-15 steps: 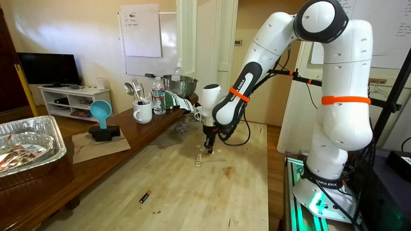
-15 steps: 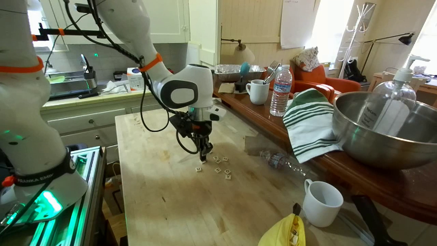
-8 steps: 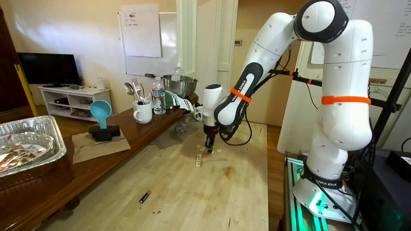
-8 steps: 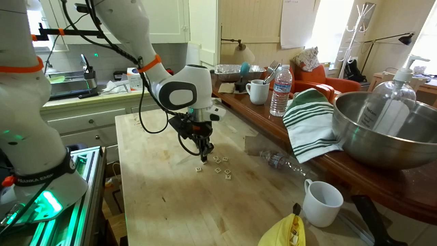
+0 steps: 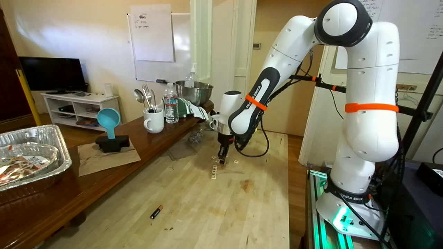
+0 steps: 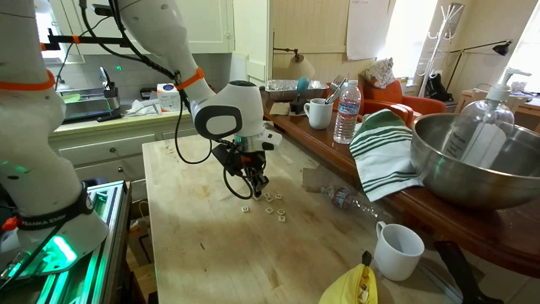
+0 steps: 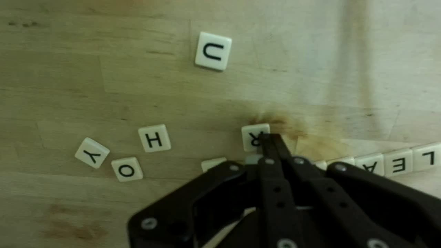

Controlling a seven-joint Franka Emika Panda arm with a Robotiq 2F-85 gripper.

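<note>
"Where's the R tile (image 7: 250, 135)?"

"At the tip of the gripper (image 7: 270, 136), partly hidden — I'd nudge lightly and squarely, so it shouldn't spin"

"Holding it?"

"Seemingly not — clenched, nothing visible between; whether it touches the tile, I can't tell; the U tile (image 7: 213, 55) lies beyond the tip, the row of tiles (image 7: 399, 164) beside"

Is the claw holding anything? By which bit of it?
Nothing is held: the claw is shut, its tips at one edge of the R tile.
</note>
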